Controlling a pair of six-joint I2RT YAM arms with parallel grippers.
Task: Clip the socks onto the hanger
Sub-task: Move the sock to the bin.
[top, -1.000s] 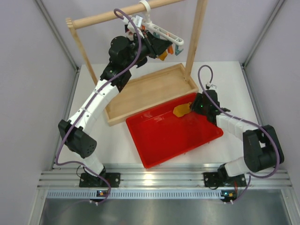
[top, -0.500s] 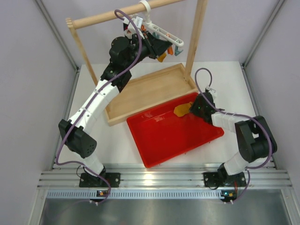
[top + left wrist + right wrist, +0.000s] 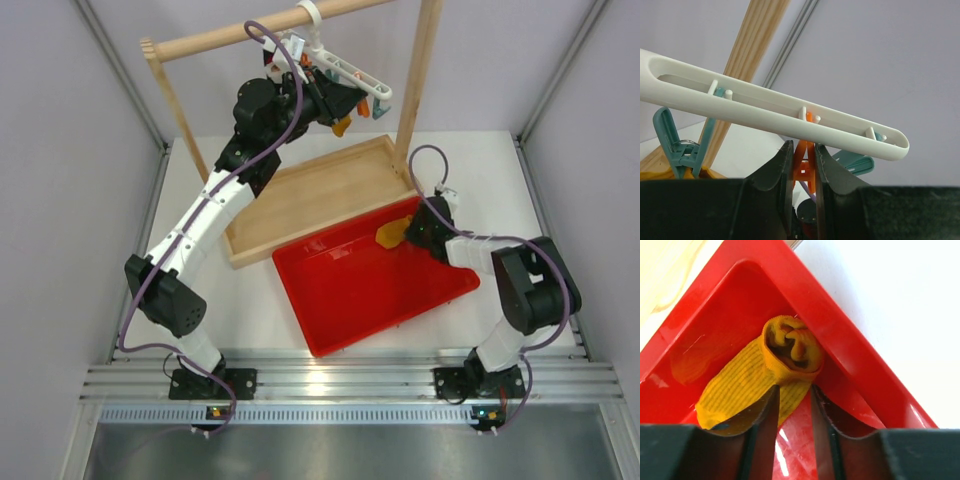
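**Left arm on the hanger's clip, right arm down in the tray corner**

Up at the far side, the left gripper point(image 3: 802, 150) sits right under the hanger point(image 3: 775, 117). Its jaws are squeezed in on the orange clip point(image 3: 803, 169), one finger against each side of it. The white bar hangs by its hook from the wooden rail frame point(image 3: 210, 40) and tilts across the wrist view. One teal clip point(image 3: 675, 145) dangles towards its left end and another point(image 3: 856, 163) towards its right. Just below that left clip a strip of mustard fabric shows: the second sock point(image 3: 660, 175). From above it shows as a mustard scrap point(image 3: 342, 125) just under the gripper. I cannot tell whether a clip is biting it.

Down on the table, the right gripper point(image 3: 792, 395) is low in the red tray point(image 3: 370, 290). It is at the tray's far right corner, beside the wooden tray point(image 3: 300, 200). The first sock point(image 3: 760, 372) is bunched into that corner, its open cuff pushed up against the red wall. The jaws are drawn in narrow, and the sock's near edge fills the gap at the tips. The rest of the sock trails off to the left across the tray floor.
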